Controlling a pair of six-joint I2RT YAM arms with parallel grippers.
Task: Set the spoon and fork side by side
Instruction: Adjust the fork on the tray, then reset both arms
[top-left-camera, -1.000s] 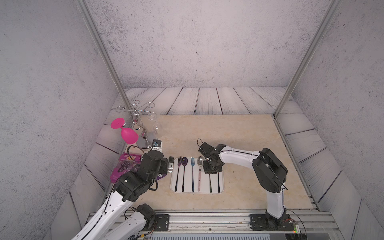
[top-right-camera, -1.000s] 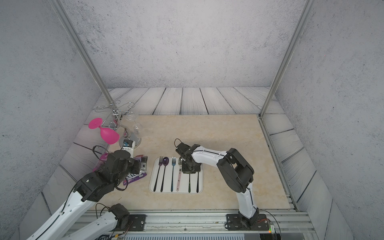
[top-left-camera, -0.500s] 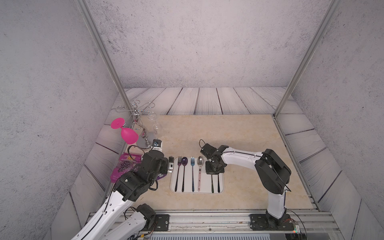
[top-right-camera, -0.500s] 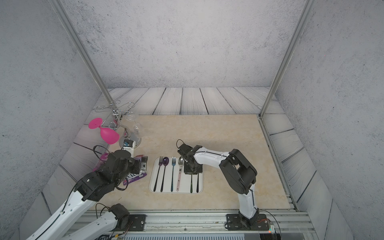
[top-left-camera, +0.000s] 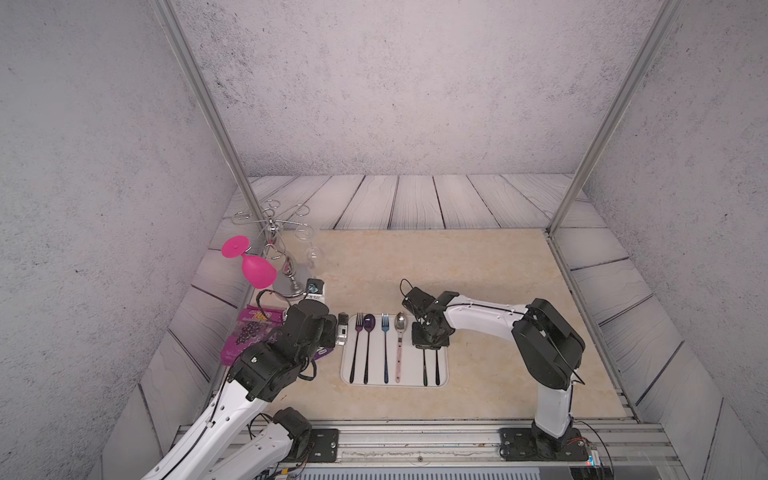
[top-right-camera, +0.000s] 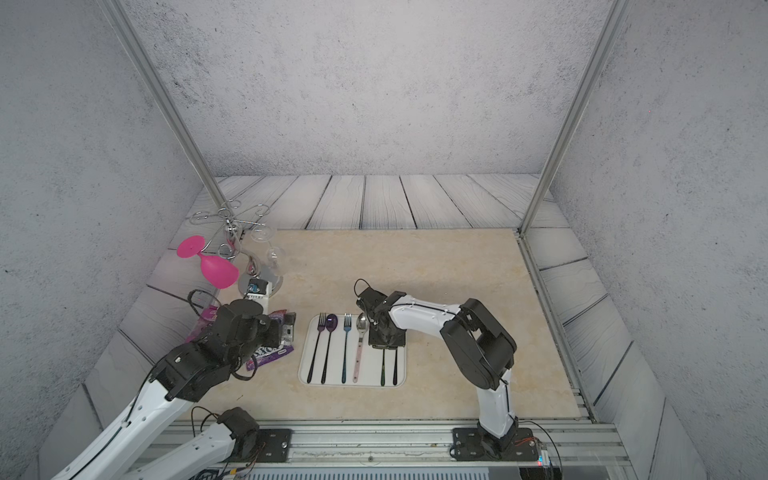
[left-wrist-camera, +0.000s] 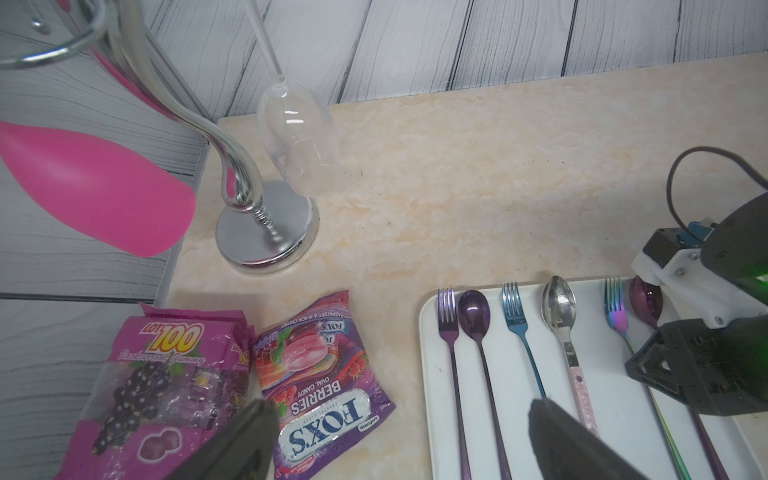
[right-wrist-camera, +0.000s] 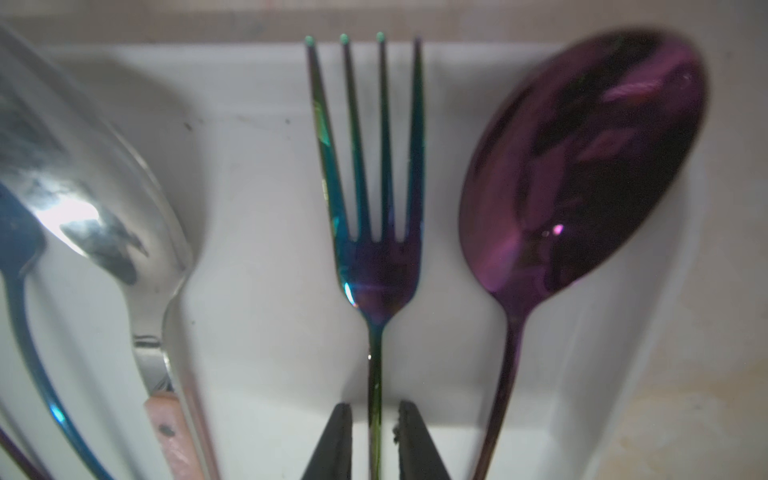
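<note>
On the white tray (right-wrist-camera: 257, 187), the right gripper (right-wrist-camera: 374, 405) straddles the handle of the iridescent fork (right-wrist-camera: 376, 266), fingers (right-wrist-camera: 338, 440) slightly parted and clamping nothing, the fork lying parallel to the purple spoon (right-wrist-camera: 582, 166) just beside it.

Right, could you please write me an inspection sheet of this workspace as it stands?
Surface: beige tabletop, white tray near front.
Job's things: rainbow fork and plum spoon parallel, apart, in tray.
Clutter: purple fork, purple spoon, blue fork, silver spoon in tray; gummy bag, Fox's bag, glass stand, pink glass, clear glass.
Grippers: right gripper: fingers straddle fork handle, slightly apart; left gripper open, empty, beside tray.
Cables: black cable loop by right gripper.
Surroundings: grey walls, white wood-plank panels, metal frame rails.
</note>
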